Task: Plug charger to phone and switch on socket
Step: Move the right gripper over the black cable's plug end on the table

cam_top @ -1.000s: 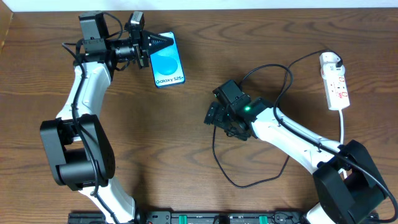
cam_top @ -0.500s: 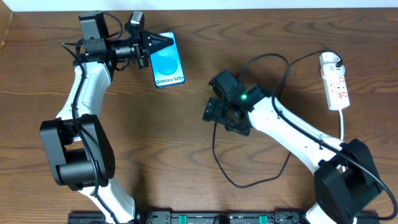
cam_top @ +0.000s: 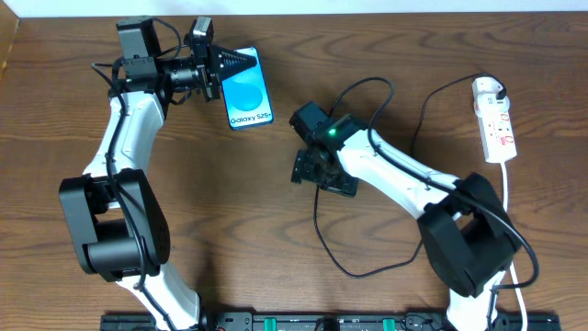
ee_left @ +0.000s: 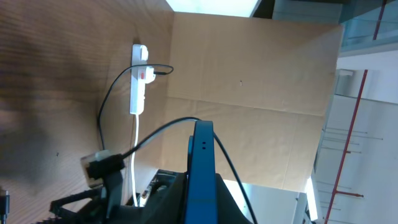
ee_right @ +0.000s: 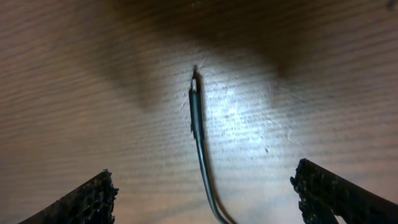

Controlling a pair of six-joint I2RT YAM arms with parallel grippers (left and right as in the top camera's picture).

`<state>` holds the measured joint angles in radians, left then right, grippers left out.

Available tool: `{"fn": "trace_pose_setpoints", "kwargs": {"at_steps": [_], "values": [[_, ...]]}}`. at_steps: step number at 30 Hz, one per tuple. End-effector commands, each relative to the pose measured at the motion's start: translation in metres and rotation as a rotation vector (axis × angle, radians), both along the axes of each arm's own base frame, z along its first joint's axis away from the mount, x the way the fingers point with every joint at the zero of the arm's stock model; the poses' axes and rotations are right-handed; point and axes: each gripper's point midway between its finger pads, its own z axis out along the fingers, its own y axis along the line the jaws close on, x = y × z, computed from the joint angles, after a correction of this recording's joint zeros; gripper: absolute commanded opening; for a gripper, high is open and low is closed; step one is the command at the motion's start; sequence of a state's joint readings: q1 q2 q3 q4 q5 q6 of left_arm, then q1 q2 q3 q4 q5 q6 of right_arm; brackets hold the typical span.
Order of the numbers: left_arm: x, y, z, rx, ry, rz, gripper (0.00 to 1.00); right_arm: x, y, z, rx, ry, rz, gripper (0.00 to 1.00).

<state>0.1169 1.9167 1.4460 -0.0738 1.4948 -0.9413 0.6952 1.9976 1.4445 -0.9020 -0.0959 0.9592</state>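
Brown wood-grain table [cam_top: 276, 267]: we are entering it first, as the surface under every item below.

1. White-and-black left arm [cam_top: 124, 138]. We are finding it along the table's left side, with its wrist at the far edge.
2. Black left gripper [cam_top: 241, 62]. Its fingers are pressing together on the upper left corner of the next item.
3. Slim rectangular phone [cam_top: 248, 97] with a bright blue screen, lighter blue round shapes and white "Galaxy S25+" lettering. It is held in the air by the left gripper near the far edge, left of centre, with its screen facing up. The left wrist view is showing it edge-on as a thin blue slab [ee_left: 201, 162].
4. Black right gripper [cam_top: 317, 170]. It is hanging over the middle of the table with its jaws spread wide and nothing between them gripped. We are seeing both textured black fingertips [ee_right: 87, 199] apart from the cable end.
5. Long thin black charger cable [cam_top: 318, 221]. Its small metal-tipped plug [ee_right: 195, 93] is lying flat on the wood between the spread fingers, well apart from the phone. The rest is looping towards the near edge, then up and across to the right.
6. Narrow white power strip [cam_top: 494, 119] with small red marks. It is lying at the far right, trailing a thicker white cord [cam_top: 508, 184]. The black cable is reaching its far end.
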Motion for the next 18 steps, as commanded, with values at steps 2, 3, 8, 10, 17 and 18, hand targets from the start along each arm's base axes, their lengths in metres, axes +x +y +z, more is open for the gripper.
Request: {"fn": "trace_pose_setpoints", "kwargs": {"at_steps": [2,3,8,10,17,18], "values": [[-0.009,0.0,0.015,-0.018,-0.043,-0.031,0.07,0.006,0.001,-0.003,-0.022,-0.022,0.012,0.87],[-0.009,0.0,0.015,-0.019,-0.043,-0.032,0.08,0.006,-0.001,-0.004,-0.032,-0.026,0.011,0.86],[-0.009,0.0,0.015,-0.019,-0.043,-0.032,0.07,0.007,-0.003,-0.009,-0.059,-0.029,-0.009,0.79],[-0.009,0.0,0.015,-0.018,-0.043,-0.031,0.08,0.006,-0.003,-0.01,-0.065,-0.034,-0.009,0.78],[-0.009,0.0,0.015,-0.019,-0.043,-0.032,0.07,0.002,0.002,-0.017,-0.087,-0.038,0.009,0.7],[-0.009,0.0,0.015,-0.019,-0.043,-0.032,0.07,0.002,0.003,-0.018,-0.087,-0.039,0.011,0.7]]}}
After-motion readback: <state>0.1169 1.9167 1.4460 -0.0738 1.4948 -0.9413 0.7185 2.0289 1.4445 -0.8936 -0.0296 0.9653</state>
